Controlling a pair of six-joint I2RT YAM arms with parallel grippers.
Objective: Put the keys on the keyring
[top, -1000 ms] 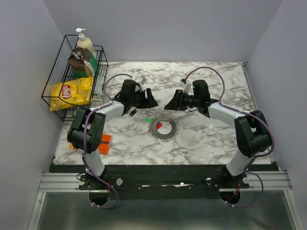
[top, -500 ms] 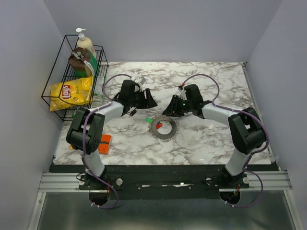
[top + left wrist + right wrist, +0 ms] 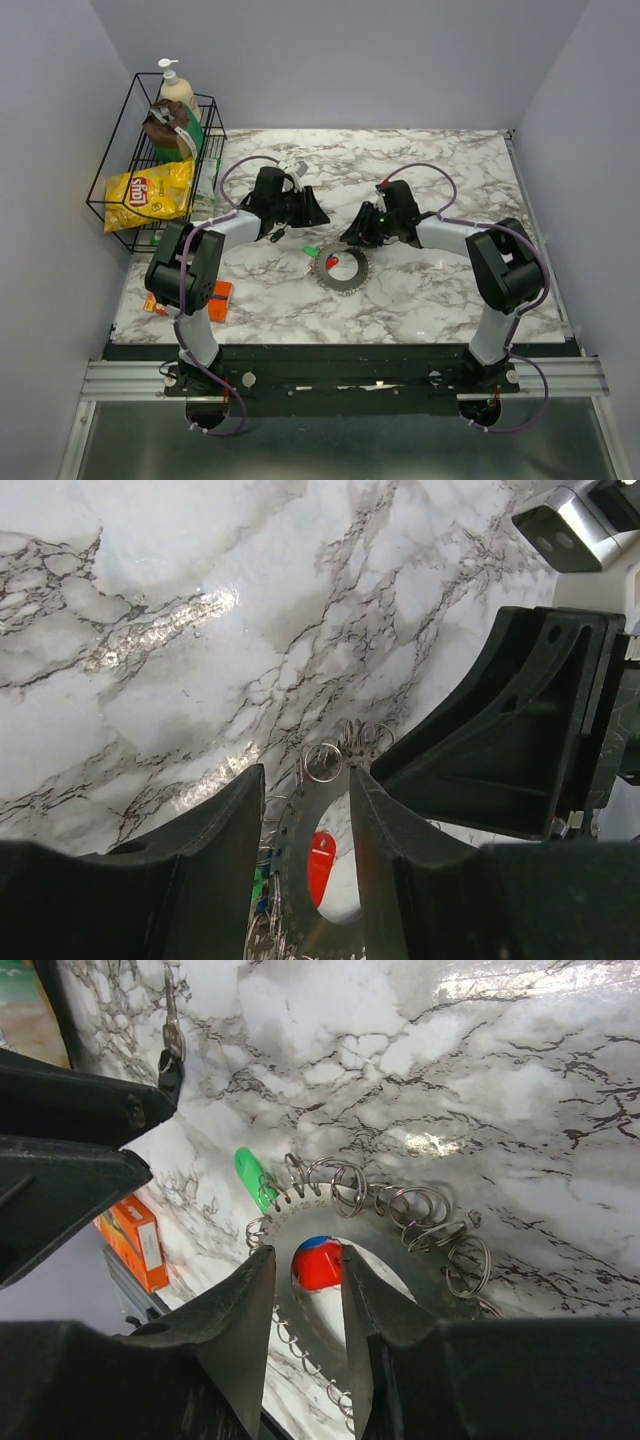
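The left arm (image 3: 190,262) and the right arm (image 3: 508,270) rise from the near edge of the tabletop (image 3: 440,292), fold at the elbow and turn inward, so their wrists face each other over its middle. The left tool (image 3: 316,212) points right, its fingers (image 3: 215,852) parted by a narrow gap. The right tool (image 3: 349,233) points left and downward, near the left one but apart from it, its fingers (image 3: 238,1332) likewise narrowly parted.

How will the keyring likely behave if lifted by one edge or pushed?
The keyring looks like a flat band, so it probably stays stiff. Its small rim loops look loose and would likely dangle. Lying flat on smooth marble, it may slide rather than roll.
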